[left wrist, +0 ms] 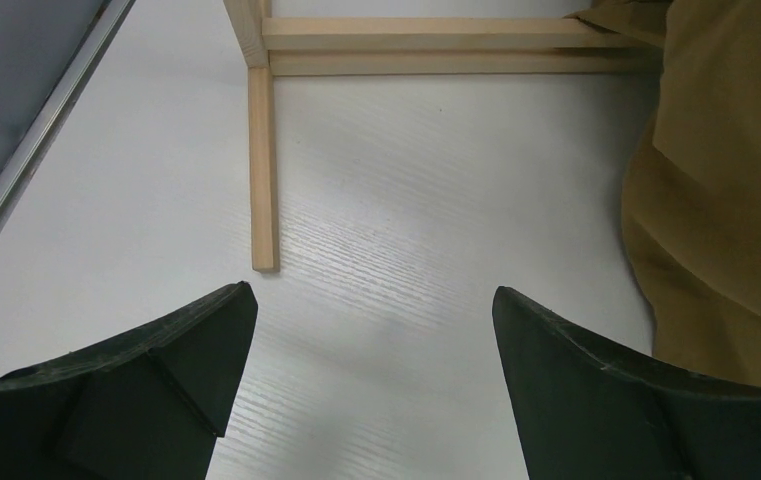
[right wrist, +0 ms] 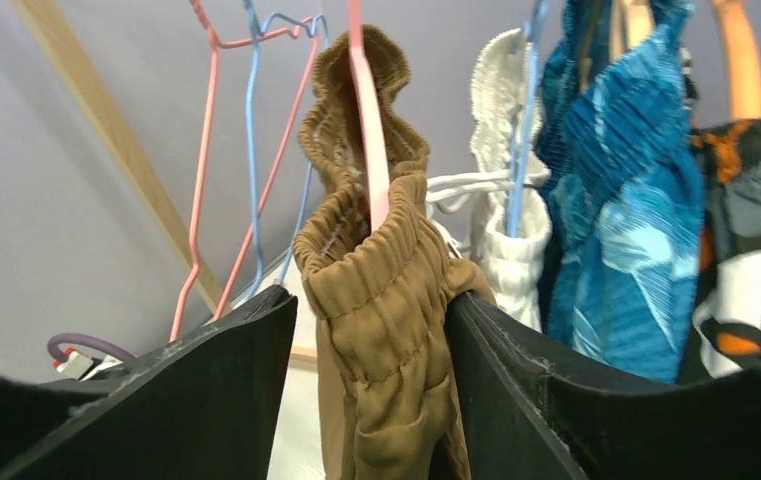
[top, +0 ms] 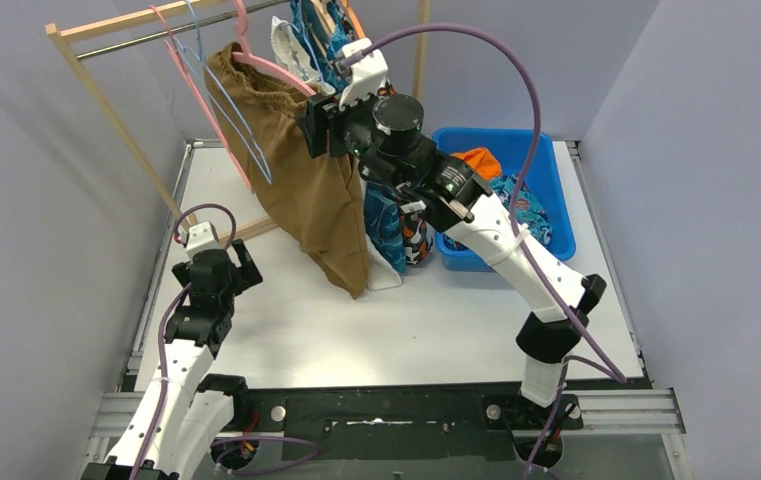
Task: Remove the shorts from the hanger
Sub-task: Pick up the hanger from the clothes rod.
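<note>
my right gripper [right wrist: 368, 298] is up at the rail, in the upper middle of the top view. its fingers [right wrist: 206, 390] stand partly apart, one on each side of the gathered waistband of the brown shorts [right wrist: 386, 340]. the cloth does not fill the gap and does not touch both pads. i am not pressing it, only flanking it. the waistband hangs over a pink hanger [right wrist: 368, 140], which runs straight up the middle of the right wrist view. the legs of the shorts drop to the white table [top: 356, 330] at the centre of the top view.

to the right of the brown pair in the right wrist view hang the white shorts [right wrist: 501, 240], then the blue patterned shorts [right wrist: 616, 230], then the camouflage shorts [right wrist: 746, 250] at the right edge. to the left hang a thin pink wire hanger [right wrist: 211, 200] and a blue wire hanger [right wrist: 253, 150].

a blue bin [top: 556, 225] sits on the right of the table in the top view. the orange shorts [top: 478, 160] and the teal shorts [top: 526, 215] lie in it.

my left gripper [left wrist: 374, 295] is low in the lower left of the top view. its jaws are spread wide over the bare table with nothing between them. the wooden foot of the rack [left wrist: 264, 150] is ahead of it, and the brown cloth is at the right edge of the left wrist view.
</note>
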